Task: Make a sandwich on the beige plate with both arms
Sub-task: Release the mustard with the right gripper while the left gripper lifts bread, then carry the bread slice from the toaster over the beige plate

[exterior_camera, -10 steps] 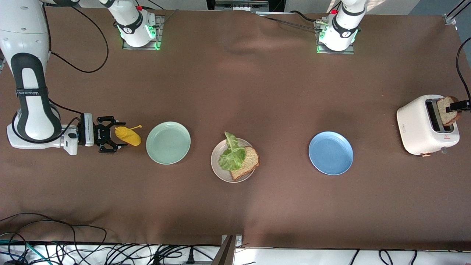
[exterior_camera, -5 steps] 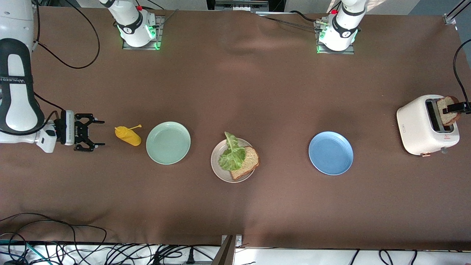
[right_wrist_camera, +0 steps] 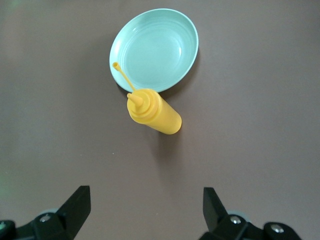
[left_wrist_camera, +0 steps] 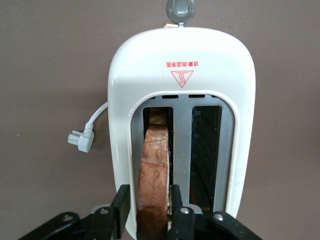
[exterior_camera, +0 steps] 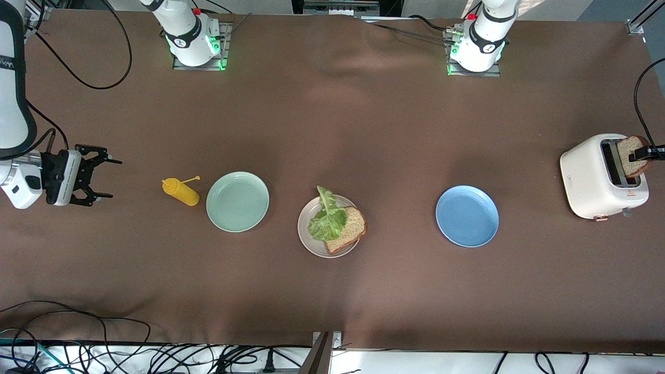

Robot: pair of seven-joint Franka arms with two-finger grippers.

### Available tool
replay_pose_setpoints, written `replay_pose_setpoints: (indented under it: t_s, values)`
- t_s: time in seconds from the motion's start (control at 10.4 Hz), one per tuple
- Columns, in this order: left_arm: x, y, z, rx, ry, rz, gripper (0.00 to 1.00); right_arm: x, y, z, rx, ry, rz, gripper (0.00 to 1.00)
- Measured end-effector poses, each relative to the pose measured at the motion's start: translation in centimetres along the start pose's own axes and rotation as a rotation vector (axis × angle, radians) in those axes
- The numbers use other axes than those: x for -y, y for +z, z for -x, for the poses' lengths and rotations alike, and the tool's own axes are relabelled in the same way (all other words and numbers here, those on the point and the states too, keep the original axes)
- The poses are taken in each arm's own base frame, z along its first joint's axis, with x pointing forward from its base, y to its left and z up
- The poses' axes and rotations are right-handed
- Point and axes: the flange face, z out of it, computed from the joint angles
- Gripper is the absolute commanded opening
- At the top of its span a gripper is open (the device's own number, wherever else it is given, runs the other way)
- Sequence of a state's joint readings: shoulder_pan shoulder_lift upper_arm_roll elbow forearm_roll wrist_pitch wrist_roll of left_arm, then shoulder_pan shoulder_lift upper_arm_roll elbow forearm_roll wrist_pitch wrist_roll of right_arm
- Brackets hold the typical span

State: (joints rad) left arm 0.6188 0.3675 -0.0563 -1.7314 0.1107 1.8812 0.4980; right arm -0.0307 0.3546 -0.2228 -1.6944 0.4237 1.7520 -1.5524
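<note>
The beige plate (exterior_camera: 302, 228) lies mid-table with one brown bread slice (exterior_camera: 354, 226) on it and a green lettuce leaf (exterior_camera: 327, 218) over that slice. A second bread slice (exterior_camera: 630, 156) stands partly out of a slot of the white toaster (exterior_camera: 592, 184). My left gripper (exterior_camera: 644, 152) is closing on its top edge. In the left wrist view my left gripper (left_wrist_camera: 147, 200) has a finger on each side of the slice (left_wrist_camera: 155, 165), over the toaster (left_wrist_camera: 182, 55). My right gripper (exterior_camera: 110, 179) is open and empty near the right arm's end, apart from the yellow bottle. It also shows in the right wrist view (right_wrist_camera: 145, 202).
A yellow squeeze bottle (exterior_camera: 181, 191) lies on its side beside a mint-green plate (exterior_camera: 237, 201); both show in the right wrist view, the bottle (right_wrist_camera: 152, 112) and the plate (right_wrist_camera: 155, 47). A blue plate (exterior_camera: 467, 216) lies between the beige plate and the toaster.
My right gripper has drawn back from the yellow bottle toward the right arm's end of the table, staying open. The bottle stayed put. The left gripper has begun to close on the slice.
</note>
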Motion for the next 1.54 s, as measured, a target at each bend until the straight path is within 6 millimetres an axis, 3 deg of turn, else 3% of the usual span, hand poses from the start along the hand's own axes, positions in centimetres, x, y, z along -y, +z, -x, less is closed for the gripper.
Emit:
replay_pose_setpoints:
  t_s: [0.29, 0.48, 0.67, 0.77, 0.96, 1.15, 1.25, 1.54]
  values:
    - [-0.3, -1.1, 0.0, 0.014, 0.035, 0.013, 0.00, 2.6, -3.3, -3.2, 0.094, 0.273, 0.079, 1.00]
    - [-2.0, -5.7, -0.4, 0.031, 0.062, 0.045, 0.00, 4.1, -4.9, -4.5, 0.131, 0.371, 0.119, 1.00]
    - [-5.0, -10.5, -0.9, 0.028, 0.097, 0.082, 0.00, 5.9, -6.8, -4.8, 0.156, 0.497, 0.138, 1.00]
    - [-6.8, -12.2, -1.1, 0.029, 0.099, 0.100, 0.00, 7.6, -8.2, -5.5, 0.190, 0.589, 0.169, 1.00]
    - [-11.2, -15.2, -1.8, 0.016, 0.098, 0.152, 0.00, 11.8, -10.9, -8.8, 0.241, 0.799, 0.289, 1.00]
    - [-15.7, -16.7, -2.7, -0.021, 0.084, 0.277, 0.00, 14.4, -11.9, -11.2, 0.240, 0.975, 0.390, 1.00]
    - [-17.8, -17.0, -3.2, -0.024, 0.068, 0.337, 0.00, 14.8, -12.0, -11.7, 0.223, 1.067, 0.415, 1.00]
    - [-26.9, -16.2, -5.7, 0.033, 0.048, 0.469, 0.00, 14.7, -12.2, -11.4, 0.195, 1.188, 0.434, 1.00]
